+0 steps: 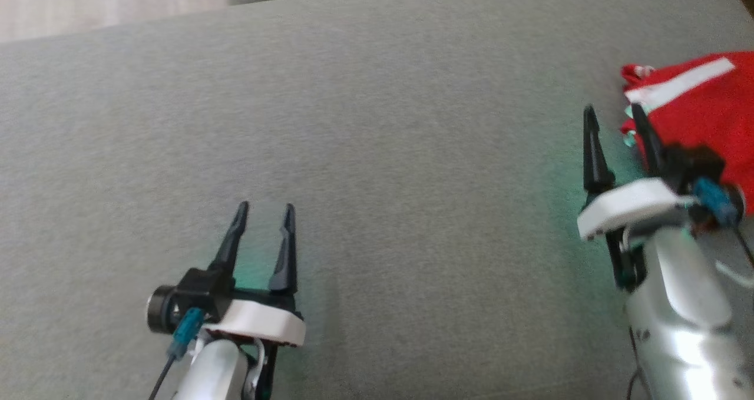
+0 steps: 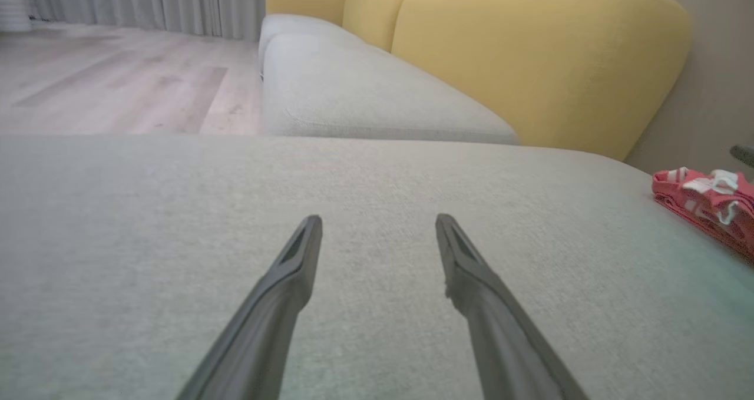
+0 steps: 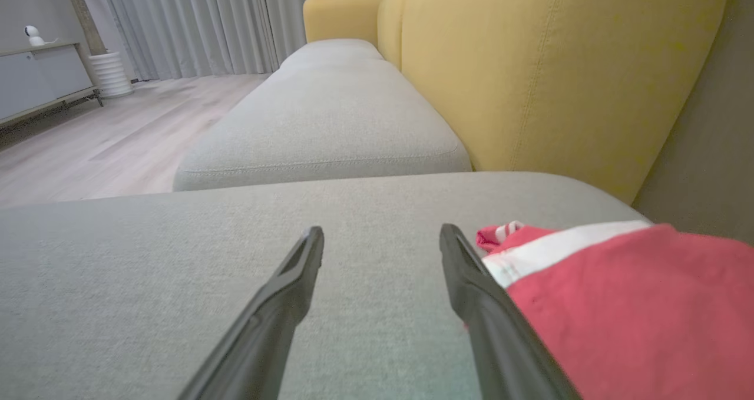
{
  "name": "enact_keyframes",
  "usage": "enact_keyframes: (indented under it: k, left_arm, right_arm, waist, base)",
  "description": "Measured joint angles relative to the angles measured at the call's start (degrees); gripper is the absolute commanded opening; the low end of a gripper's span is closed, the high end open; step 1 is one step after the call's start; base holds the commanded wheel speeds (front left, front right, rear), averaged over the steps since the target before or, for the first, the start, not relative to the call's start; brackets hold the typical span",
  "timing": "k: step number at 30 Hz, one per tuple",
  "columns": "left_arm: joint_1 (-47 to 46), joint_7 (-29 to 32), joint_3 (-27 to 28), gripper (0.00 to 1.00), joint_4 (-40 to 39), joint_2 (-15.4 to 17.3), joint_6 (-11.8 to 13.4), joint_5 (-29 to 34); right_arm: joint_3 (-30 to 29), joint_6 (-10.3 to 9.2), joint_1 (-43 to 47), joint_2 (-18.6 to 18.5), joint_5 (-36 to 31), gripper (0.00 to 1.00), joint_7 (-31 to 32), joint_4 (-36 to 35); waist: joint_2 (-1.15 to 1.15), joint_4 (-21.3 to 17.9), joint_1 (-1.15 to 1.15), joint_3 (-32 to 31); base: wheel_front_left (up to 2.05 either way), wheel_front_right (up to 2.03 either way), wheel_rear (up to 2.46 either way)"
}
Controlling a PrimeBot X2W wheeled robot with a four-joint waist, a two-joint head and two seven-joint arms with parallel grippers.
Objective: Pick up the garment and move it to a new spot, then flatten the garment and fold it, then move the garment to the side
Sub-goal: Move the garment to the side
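The garment is red with a white stripe and lies folded at the far right of the grey cushion. It also shows as a small red bundle, the garment, in the left wrist view and as the garment beside my right fingers. My right gripper stands open just left of it, the right-hand finger at the cloth's edge, nothing between the fingers. My left gripper is open over bare cushion at the lower left, holding nothing.
A second grey seat cushion lies beyond this one, with a yellow backrest along the right. Pale wood floor, grey curtains and a low cabinet lie further off.
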Motion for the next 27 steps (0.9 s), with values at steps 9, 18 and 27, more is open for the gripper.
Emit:
enact_keyframes:
  k: [9,18,27]
  left_arm:
    - [3.9,0.0,3.3,1.0,-0.6,0.0,1.9,1.5]
    - [6.4,0.0,6.1,1.0,-0.4,0.0,2.4,2.4]
    - [9.1,0.0,7.2,1.0,-0.2,0.0,2.4,1.9]
  right_arm:
    - [1.1,0.0,9.5,0.8,4.3,1.0,0.0,-2.4]
    - [2.9,0.0,13.3,1.0,7.0,1.0,0.0,-2.3]
    - [4.3,0.0,15.3,1.1,9.2,1.0,0.0,-2.0]
  waist:
    - [0.0,5.6,0.0,-2.8]
    - [0.0,8.2,0.0,-6.5]
    - [0.0,8.2,0.0,-9.8]
  base:
    - [0.0,0.0,0.0]
    - [0.0,0.0,0.0]
    - [0.0,0.0,0.0]
